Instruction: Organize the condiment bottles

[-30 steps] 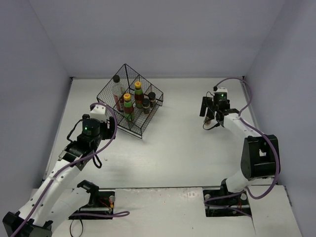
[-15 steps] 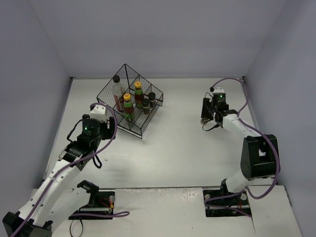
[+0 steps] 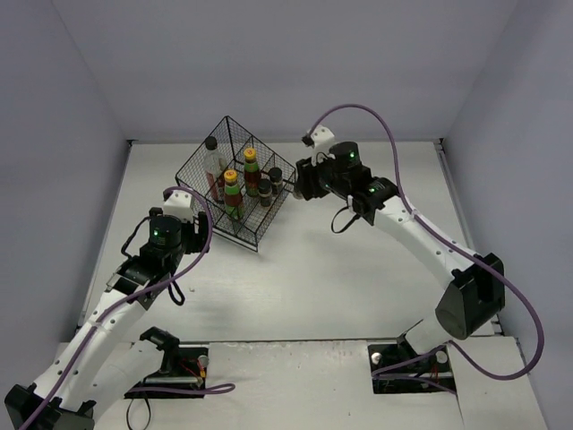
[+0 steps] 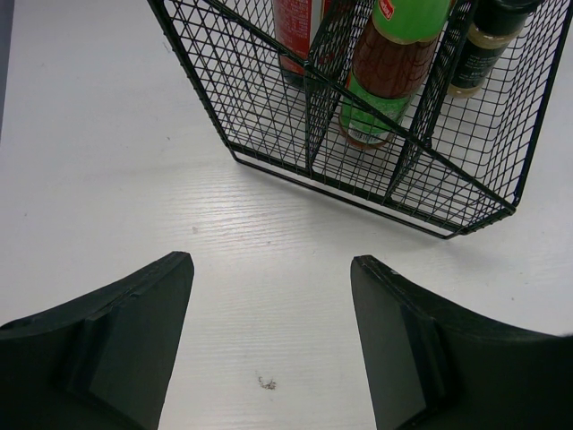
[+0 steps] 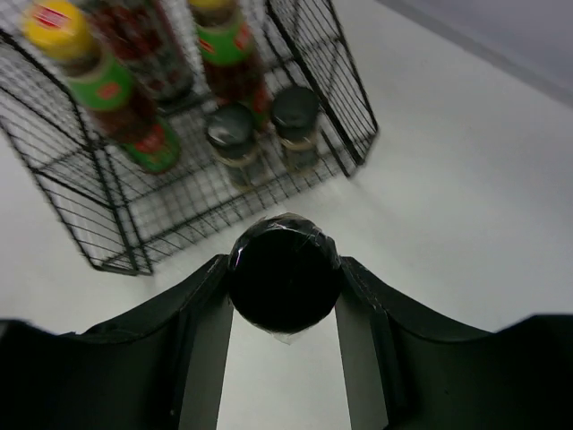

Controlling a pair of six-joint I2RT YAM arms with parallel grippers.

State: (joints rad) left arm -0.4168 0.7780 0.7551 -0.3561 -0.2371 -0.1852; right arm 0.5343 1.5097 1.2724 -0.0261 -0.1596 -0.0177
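Observation:
The black wire basket (image 3: pixel 255 235) holds a tall clear bottle with a black cap (image 3: pixel 213 163), two yellow-capped bottles (image 3: pixel 232 192) (image 3: pixel 252 168) and two short dark jars (image 3: pixel 265 190) (image 3: pixel 276 177). My right gripper (image 5: pixel 285 296) is shut on a third black-capped jar (image 5: pixel 285 271) and holds it above the table just right of the basket (image 5: pixel 107 260). In the top view this gripper (image 3: pixel 304 184) is beside the basket's right corner. My left gripper (image 4: pixel 269 340) is open and empty, well above the table in front of the basket (image 4: pixel 358 193).
Grey walls close in the table on the left, back and right. The left arm (image 3: pixel 134 278) lies along the left side. The right arm (image 3: pixel 421 242) stretches across the middle right, with its purple cable looping above it.
My right gripper has swung left from the table's right side to the basket's right corner, with the jar in it. The left arm has not moved.

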